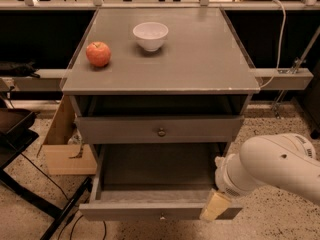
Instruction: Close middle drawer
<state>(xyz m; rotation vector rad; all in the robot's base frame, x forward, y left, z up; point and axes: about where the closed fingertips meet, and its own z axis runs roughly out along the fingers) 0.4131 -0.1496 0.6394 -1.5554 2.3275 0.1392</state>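
The middle drawer point(125, 211) is pulled far out below the top-tier drawer point(125, 130). Its grey front is at the bottom of the view with a small round knob point(161, 216), and its inside looks empty. My gripper point(214, 206) hangs from the white arm point(275, 166) at the right. Its beige tip is at the right end of the drawer's front, at or just over the front edge. I cannot tell whether it touches. The lowest drawer is hidden.
A red apple point(98, 53) and a white bowl point(150, 35) stand on the cabinet top point(200, 59). A cardboard box point(62, 149) is on the floor at the left, beside dark legs and cables. A metal rail point(280, 79) runs at the right.
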